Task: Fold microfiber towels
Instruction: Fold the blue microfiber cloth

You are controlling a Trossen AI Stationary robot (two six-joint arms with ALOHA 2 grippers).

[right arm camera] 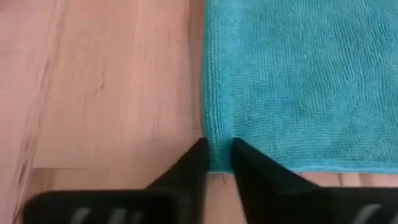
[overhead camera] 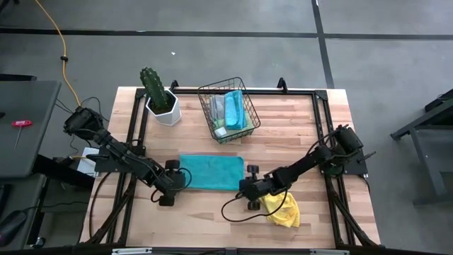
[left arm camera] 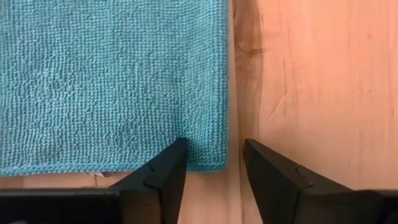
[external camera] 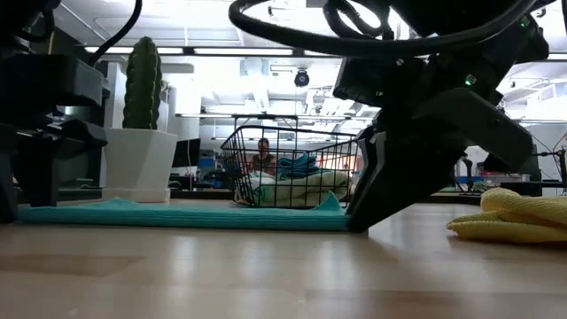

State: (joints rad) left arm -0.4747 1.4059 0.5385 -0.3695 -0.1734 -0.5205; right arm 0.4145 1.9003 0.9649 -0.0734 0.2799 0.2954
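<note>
A teal microfiber towel [overhead camera: 210, 173] lies flat on the wooden table, a long rectangle across its middle. My left gripper [overhead camera: 176, 183] stands open at the towel's near left corner [left arm camera: 211, 158], one finger over the cloth and the other over bare wood. My right gripper [overhead camera: 248, 186] is at the near right corner, closing on the towel's edge. A yellow towel [overhead camera: 284, 210] lies crumpled on the table on the near side of the right gripper. More towels [overhead camera: 233, 108] sit in the black wire basket [overhead camera: 212, 120]. My left gripper [left arm camera: 214, 148] has one fingertip [left arm camera: 174, 158] over the teal towel's near left corner, pointing steeply down; whether it touches the cloth cannot be told. My right gripper [right arm camera: 219, 148] has the towel's short right edge at the near corner [right arm camera: 217, 134] between its two fingers, slanting down from the table's right. The towel lies flat on the table.
A potted cactus [overhead camera: 160, 95] stands at the far left, beside the basket at the far middle. Bare wood [overhead camera: 205, 219] lies between the towel and the table's near edge. A black frame [overhead camera: 318, 99] runs round the table's far and side edges.
</note>
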